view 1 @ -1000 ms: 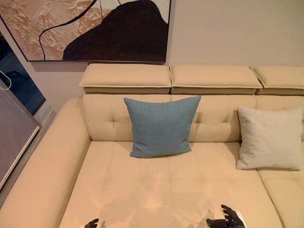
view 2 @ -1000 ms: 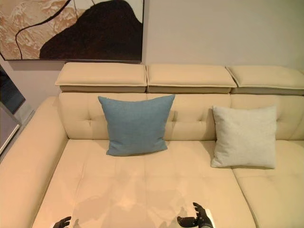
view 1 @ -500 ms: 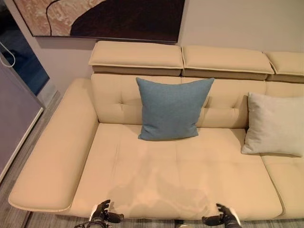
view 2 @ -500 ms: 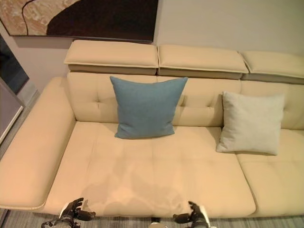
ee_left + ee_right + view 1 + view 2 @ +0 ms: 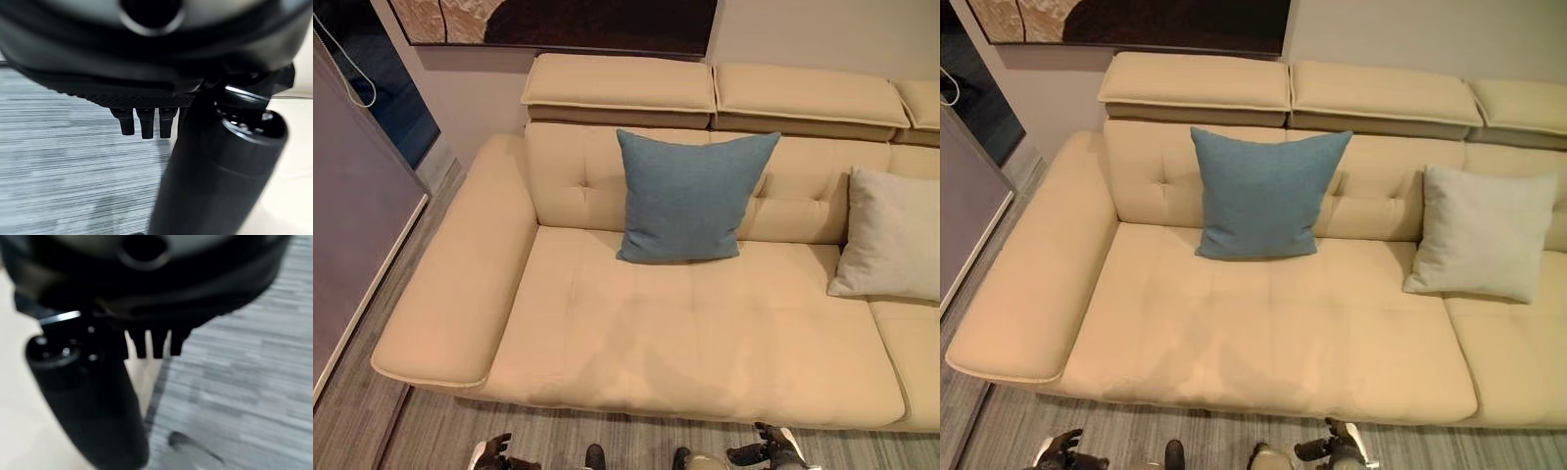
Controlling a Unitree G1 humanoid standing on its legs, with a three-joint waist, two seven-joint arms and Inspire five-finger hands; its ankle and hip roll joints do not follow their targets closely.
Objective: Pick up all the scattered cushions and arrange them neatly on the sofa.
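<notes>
Cushions first: two of them on one beige sofa (image 5: 705,333). In the left eye view, the blue cushion (image 5: 690,196) stands upright on its lower edge, face to the room, leaning against the tufted backrest near the middle of the seat, top corners flaring outward. Well apart on the robot's right, the pale grey cushion (image 5: 891,235) leans back the same way, cut off by the view's edge. Three padded headrests run along the top of the backrest, with a dark framed picture (image 5: 558,20) on the wall above them. Down at the bottom edge, over the grey striped floor (image 5: 431,431) in front of the sofa, the left hand (image 5: 491,454) and the right hand (image 5: 766,452) sit low, fingers loosely curled and relaxed, each holding nothing.

Right eye view: the same two cushions, blue one (image 5: 1263,191) and grey one (image 5: 1484,230) seen whole here, both roughly square and upright, neither touching the other. Both hands (image 5: 1058,448) (image 5: 1332,448) hang just short of the seat's front edge.

Left wrist view: the fingers (image 5: 142,122) point down in a row over the striped floor, thumb beside them, loose and empty.

Right wrist view: fingers (image 5: 154,342) likewise hanging down and relaxed, the sofa's beige edge beside them.
</notes>
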